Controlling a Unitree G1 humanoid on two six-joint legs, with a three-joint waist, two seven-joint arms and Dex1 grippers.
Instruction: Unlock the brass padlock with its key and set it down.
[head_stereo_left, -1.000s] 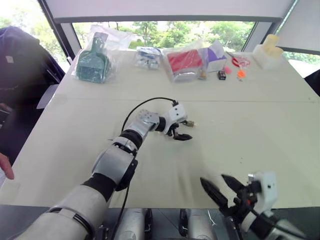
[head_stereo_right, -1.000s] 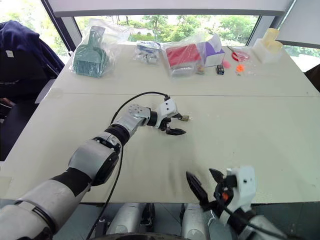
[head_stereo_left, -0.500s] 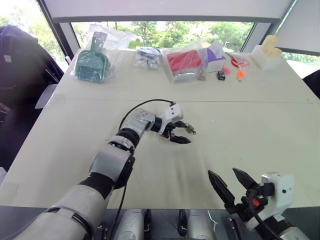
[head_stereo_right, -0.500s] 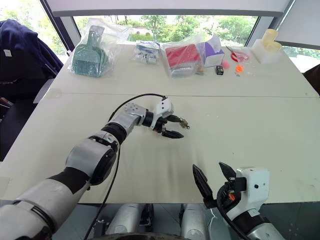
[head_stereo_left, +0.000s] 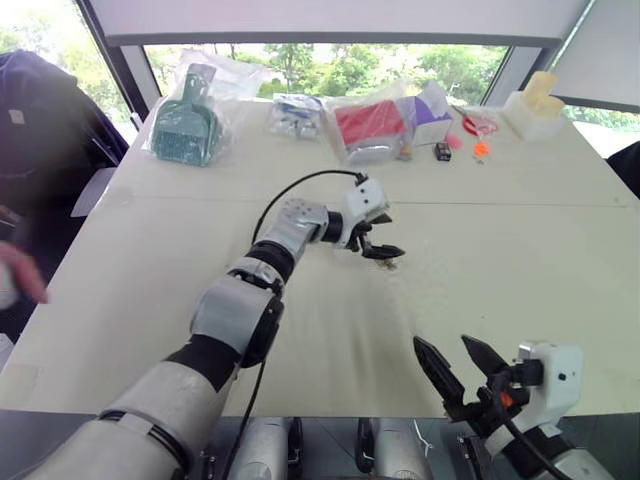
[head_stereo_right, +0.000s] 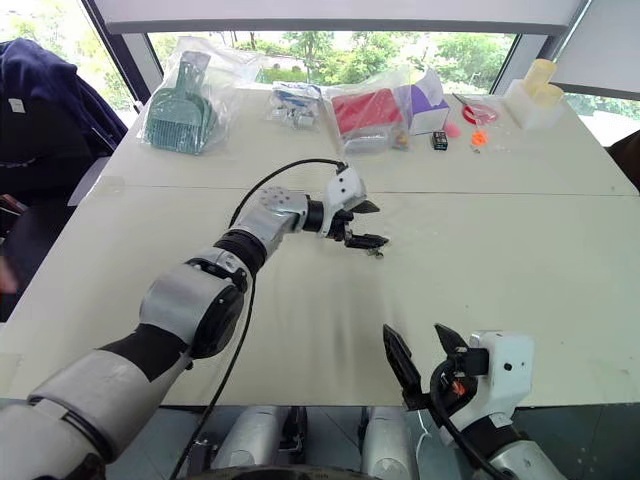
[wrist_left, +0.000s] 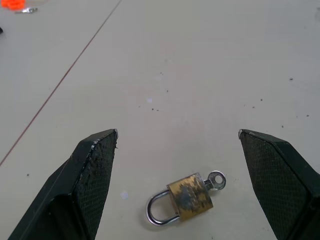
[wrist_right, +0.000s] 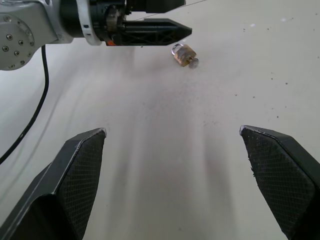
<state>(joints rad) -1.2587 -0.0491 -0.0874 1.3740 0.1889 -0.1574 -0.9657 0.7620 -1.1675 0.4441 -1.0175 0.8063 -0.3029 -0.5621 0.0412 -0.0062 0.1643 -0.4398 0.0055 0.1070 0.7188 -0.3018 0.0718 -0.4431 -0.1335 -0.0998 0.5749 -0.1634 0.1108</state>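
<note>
Two arms reach over the white table (head_stereo_left: 520, 250). The left arm stretches out from the near left corner toward the middle of the table, bent slightly at the elbow, with its wrist turned toward the right edge and tipped a little downward. The left gripper (head_stereo_left: 382, 238) hangs just above the tabletop with its two black fingers spread wide and nothing between them. The brass padlock (wrist_left: 189, 202) lies flat on the bare tabletop close below and between those fingers, touching neither; its silvery shackle (wrist_left: 156, 212) looks seated in the body, and the key (wrist_left: 215, 180) sticks out of the opposite end. From the head camera the padlock is a small speck just beside the left fingertips, roughly in the middle of the table.

The right arm is drawn back low at the near edge, toward the right corner, with the right gripper (head_stereo_left: 458, 366) pointing forward across the table and only slightly down. Its fingers are also splayed apart and empty, well apart from the padlock.

Several bagged items (head_stereo_left: 368, 125) and small orange pieces (head_stereo_left: 481, 147) sit in a row along the far edge, well away from both grippers.
</note>
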